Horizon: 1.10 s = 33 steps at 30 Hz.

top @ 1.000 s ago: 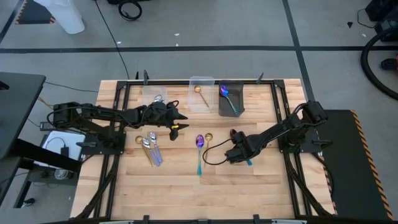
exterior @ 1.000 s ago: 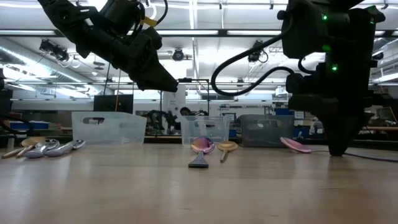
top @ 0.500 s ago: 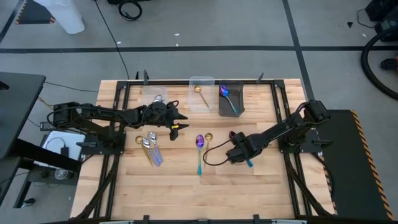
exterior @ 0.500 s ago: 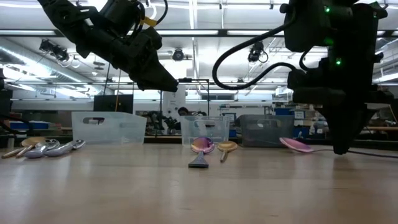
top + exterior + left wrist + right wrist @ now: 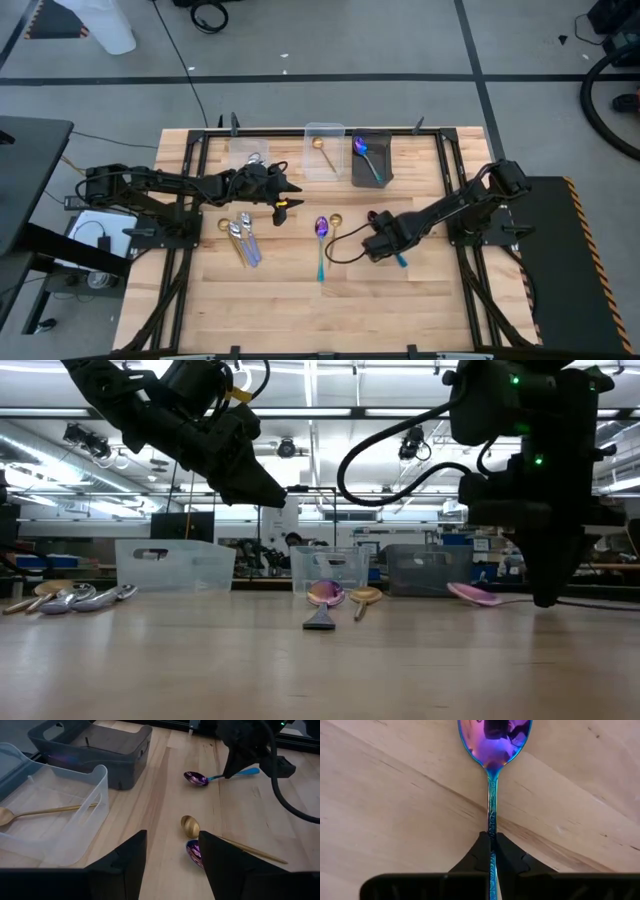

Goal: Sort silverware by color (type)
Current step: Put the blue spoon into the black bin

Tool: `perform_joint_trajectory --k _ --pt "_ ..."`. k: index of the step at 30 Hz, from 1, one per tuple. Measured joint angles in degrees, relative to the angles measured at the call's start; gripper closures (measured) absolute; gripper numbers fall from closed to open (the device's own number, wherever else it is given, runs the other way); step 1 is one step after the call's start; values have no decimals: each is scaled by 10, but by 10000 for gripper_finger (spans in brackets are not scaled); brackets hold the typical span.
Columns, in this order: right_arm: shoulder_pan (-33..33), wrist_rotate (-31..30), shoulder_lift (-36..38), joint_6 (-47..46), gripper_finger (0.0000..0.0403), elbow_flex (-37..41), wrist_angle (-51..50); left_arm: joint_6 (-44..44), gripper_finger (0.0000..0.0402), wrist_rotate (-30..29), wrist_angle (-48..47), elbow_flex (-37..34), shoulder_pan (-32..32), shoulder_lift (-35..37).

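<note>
Right end effector [image 5: 491, 845] pinching an iridescent spoon [image 5: 492, 750].
We see it low near the desk's [image 5: 400, 310] centre; left end effector [image 5: 170, 855] hovers wide, empty.

We see a wooden tabletop [image 5: 290, 300] with three small bins along its far edge. Two clear bins [image 5: 247, 155] [image 5: 324, 150] sit beside a dark bin [image 5: 370, 175].

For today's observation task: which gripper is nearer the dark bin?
Right. The right gripper is low in front of the dark bin, shut on a purple spoon; the left gripper hovers farther away.
</note>
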State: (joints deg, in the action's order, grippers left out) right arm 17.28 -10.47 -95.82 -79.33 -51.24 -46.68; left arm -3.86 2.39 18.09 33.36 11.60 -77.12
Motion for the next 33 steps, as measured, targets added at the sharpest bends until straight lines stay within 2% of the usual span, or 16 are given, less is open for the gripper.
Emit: perform_joint_trajectory --k 16,33 --pt "-63 -2 90 78 388 -1 5 1 214 0 -8 0 0 0" --pt "-93 6 181 145 387 -1 34 1 214 0 -9 0 0 0"
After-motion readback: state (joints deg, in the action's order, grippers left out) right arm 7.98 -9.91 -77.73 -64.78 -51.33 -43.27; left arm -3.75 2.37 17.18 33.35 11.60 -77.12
